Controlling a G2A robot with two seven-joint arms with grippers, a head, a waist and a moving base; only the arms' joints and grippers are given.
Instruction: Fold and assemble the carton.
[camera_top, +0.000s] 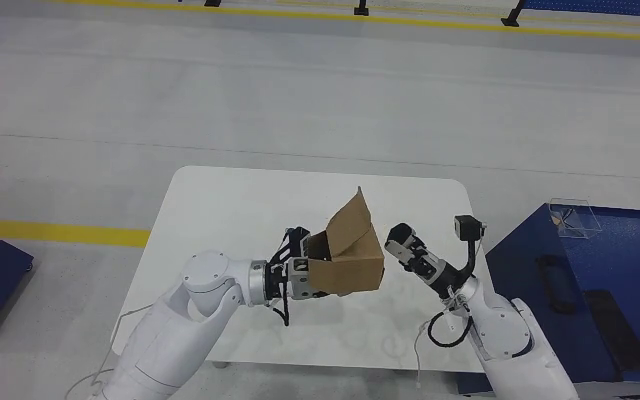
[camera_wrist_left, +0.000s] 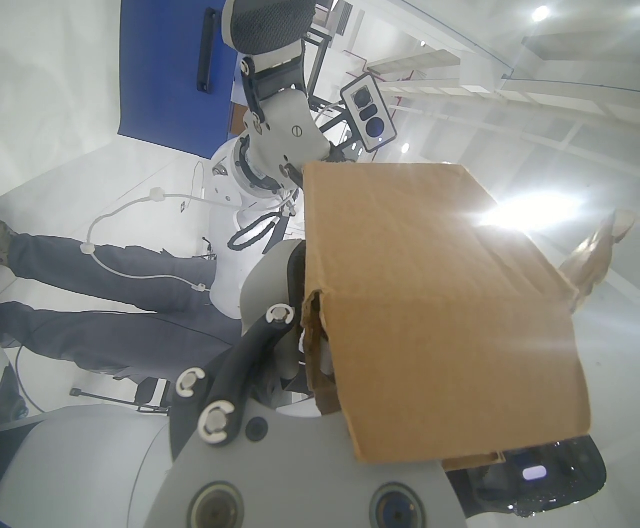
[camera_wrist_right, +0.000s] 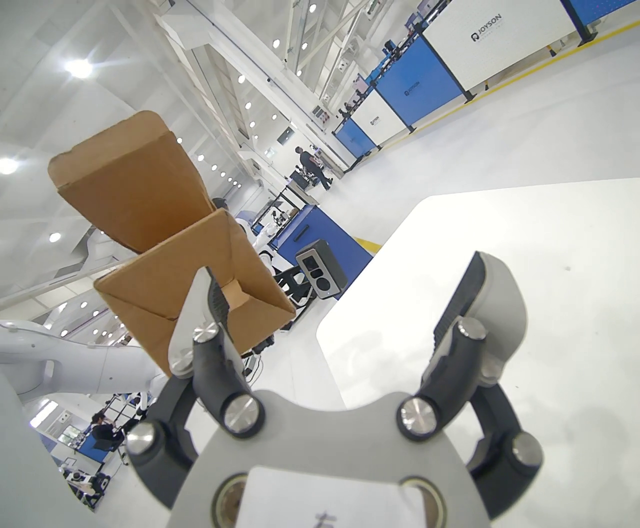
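The carton (camera_top: 350, 262) is clamped at one edge by the left gripper (camera_top: 299, 270) over the table (camera_top: 230, 200); the right gripper (camera_wrist_right: 340, 280) is spread wide, empty, alongside.

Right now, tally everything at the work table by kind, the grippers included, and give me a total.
carton: 1
grippers: 2, the left gripper shut on the carton, the right gripper open and apart from it
table: 1
Total: 4
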